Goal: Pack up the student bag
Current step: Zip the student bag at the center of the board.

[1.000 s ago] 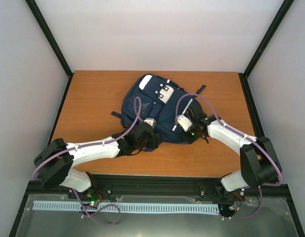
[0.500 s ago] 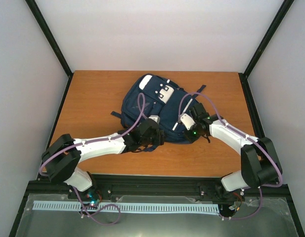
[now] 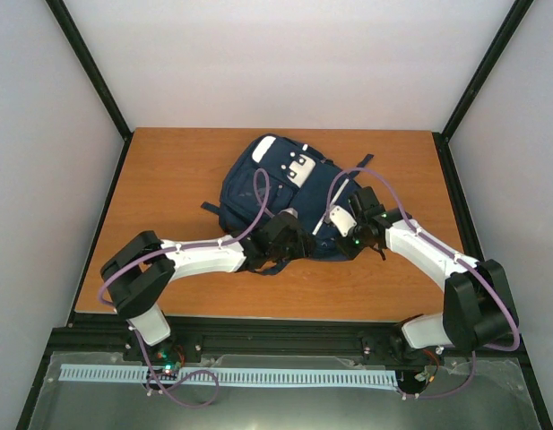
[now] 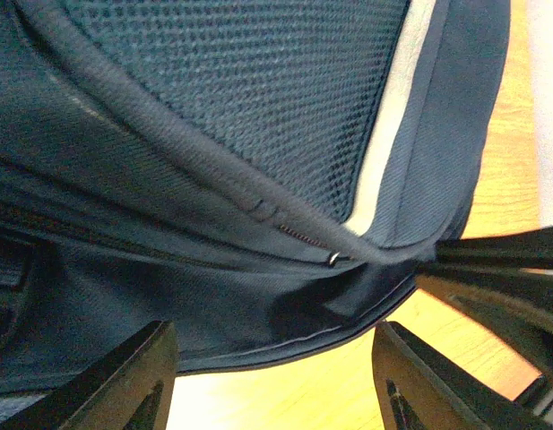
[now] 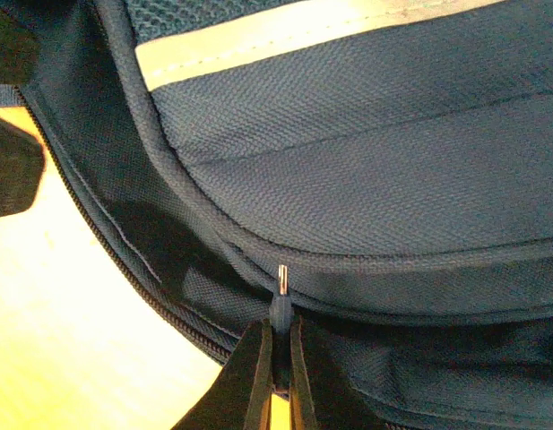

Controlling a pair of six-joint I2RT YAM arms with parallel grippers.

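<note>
Navy woven fabric of the student bag [image 3: 267, 179], flat on the wooden counter [image 3: 168, 179], a little right of centre, white-patched end toward the far wall, near edge turned to both arms. At that near edge, right side: right pincer [image 5: 276, 354] pressed together on the dark zipper pull [image 5: 279, 309], metal tip poking up just above the fingertips, zipper track running off to either side under a piped seam. Grip taken low and narrow, presumably to drag the slider along the track and open a compartment for packing; no opening visible yet. Further left along the same edge: left pincer [image 4: 272, 376] spread wide, nothing between the fingers, near the bag's lower seam below the mesh panel [image 4: 258, 81] and a pale reflective stripe [image 4: 397, 116]; contact not discernible. Placed there, likely, to clamp or pin the fabric against the sideways tug and stop any sliding. Nothing to pack in sight; packing judged barely begun.
</note>
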